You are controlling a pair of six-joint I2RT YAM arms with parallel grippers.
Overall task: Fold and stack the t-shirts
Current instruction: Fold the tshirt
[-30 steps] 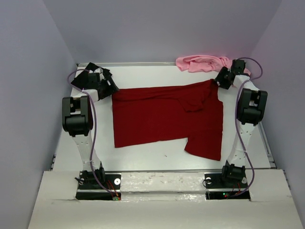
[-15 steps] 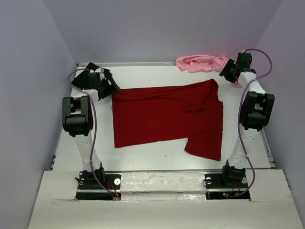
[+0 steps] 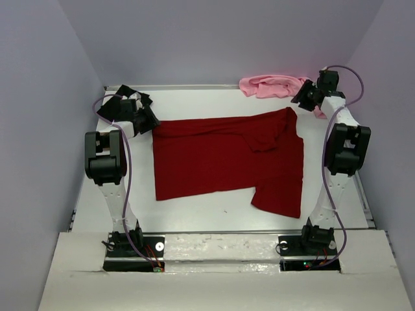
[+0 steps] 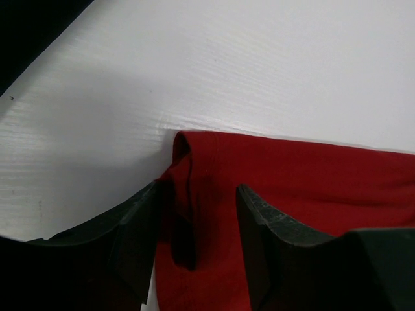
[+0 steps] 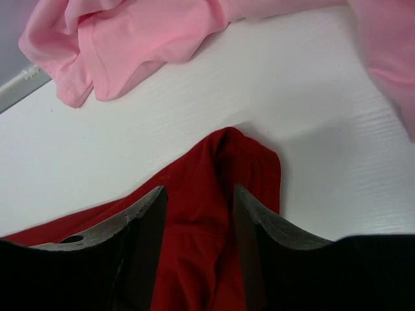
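The dark red t-shirt (image 3: 220, 162) lies spread flat on the white table, with a flap folded over at its right side. My left gripper (image 3: 148, 120) is open at the shirt's far left corner; in the left wrist view (image 4: 198, 214) the jaws stand either side of that folded corner (image 4: 194, 155). My right gripper (image 3: 299, 98) is open over the far right corner; the right wrist view (image 5: 198, 201) shows the red corner (image 5: 246, 162) between the jaws. The light pink t-shirt (image 3: 269, 85) lies crumpled at the back right, and it also shows in the right wrist view (image 5: 142, 39). The black t-shirt lies at the back left, partly behind the left gripper.
The white table (image 3: 194, 214) is boxed in by pale walls on the left, back and right. A raised rail (image 3: 168, 86) runs along its far edge. Both arm bases stand at the near edge.
My right arm has raised its gripper over the shirt's far right corner. The left gripper has shifted only slightly. The red shirt lies as before.
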